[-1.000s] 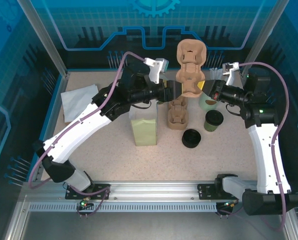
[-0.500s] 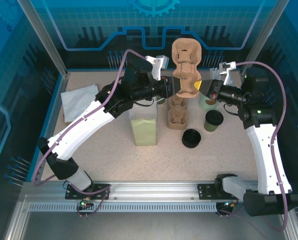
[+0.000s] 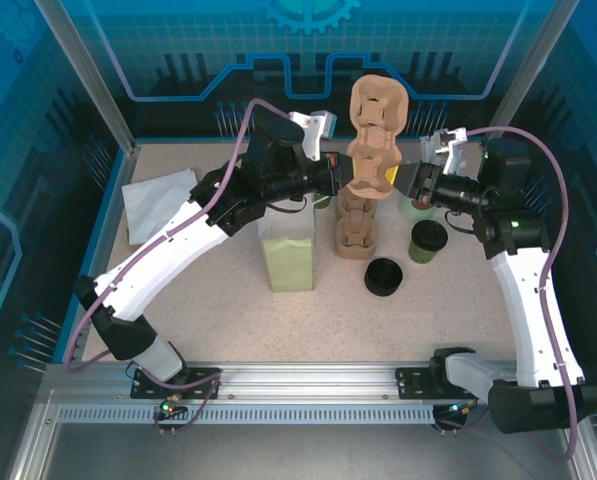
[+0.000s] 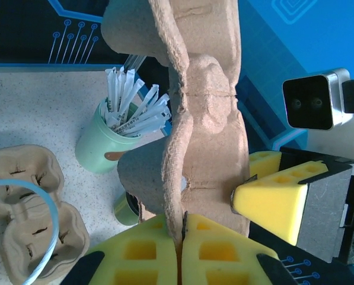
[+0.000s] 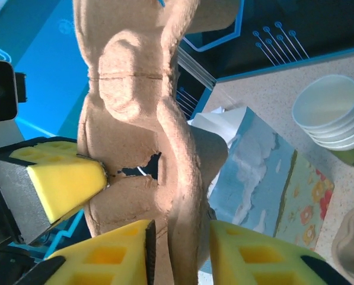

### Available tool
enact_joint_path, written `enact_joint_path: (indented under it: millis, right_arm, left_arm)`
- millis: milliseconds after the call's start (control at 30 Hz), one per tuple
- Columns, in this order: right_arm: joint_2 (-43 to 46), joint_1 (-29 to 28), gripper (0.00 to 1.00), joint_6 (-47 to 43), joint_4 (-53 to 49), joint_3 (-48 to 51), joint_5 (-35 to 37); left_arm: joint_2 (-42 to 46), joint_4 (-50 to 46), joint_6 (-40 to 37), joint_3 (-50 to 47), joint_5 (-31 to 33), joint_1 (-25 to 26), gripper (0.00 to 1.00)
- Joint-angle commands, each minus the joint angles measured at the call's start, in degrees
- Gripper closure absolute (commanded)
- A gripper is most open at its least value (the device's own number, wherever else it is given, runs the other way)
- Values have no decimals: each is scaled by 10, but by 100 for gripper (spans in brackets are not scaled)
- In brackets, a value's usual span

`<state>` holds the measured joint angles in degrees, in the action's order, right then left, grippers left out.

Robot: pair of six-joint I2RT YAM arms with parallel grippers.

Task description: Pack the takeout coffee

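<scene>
Looking down from the top camera, we see the carrier held upright in the air at the upper centre of the frame, with an arm reaching in from either side. The left gripper meets the carrier's lower left edge. In the left wrist view its yellow pads are pressed together at the bottom of the frame, pinching the carrier's thin rim. The right gripper comes to the carrier's lower right edge. In the right wrist view its pads sit at the bottom of the frame, one on each side of the carrier, and it is opening to release the moulded wall. On the table, a stack of more carriers lies just below the held one in the frame. The bag stands upright just left of that stack. Right of the stack is a lidded cup, and a loose black lid lies near it, lower in the frame. A napkin lies at the left of the table, well apart from the rest. The left wrist view shows a green stirrer cup at centre left, above the stack. The right wrist view shows nested white cups at the upper right, near the printed side of the bag.
</scene>
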<state>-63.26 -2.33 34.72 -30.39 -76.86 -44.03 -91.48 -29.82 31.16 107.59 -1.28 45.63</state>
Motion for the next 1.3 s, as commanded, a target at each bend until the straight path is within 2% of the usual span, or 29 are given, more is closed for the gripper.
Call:
enact_joint_path:
  millis: [0, 233, 500, 600, 833, 1100, 1267]
  right_arm:
    - [21, -3, 56, -106, -88, -33, 36]
    - [44, 3, 28, -273, -170, -65, 88]
    - [7, -13, 0, -408, -194, -135, 49]
    - [-19, -51, 0, -486, -232, -178, 72]
    - [-38, -176, 0, -638, -243, -211, 231]
    - [-84, -257, 0, -750, -250, -253, 392]
    - [-118, -284, 2, -777, -255, -283, 433]
  left_arm:
    - [28, -14, -24, -10, 12, -2, 100]
    - [65, -63, -49, -59, 60, 9, 100]
    - [105, -77, -75, -106, 142, 60, 100]
    - [109, -76, -79, -113, 163, 76, 100]
    - [114, -75, -92, -115, 170, 87, 100]
    - [120, -69, -93, -120, 165, 88, 100]
    - [119, -60, -91, -121, 159, 89, 100]
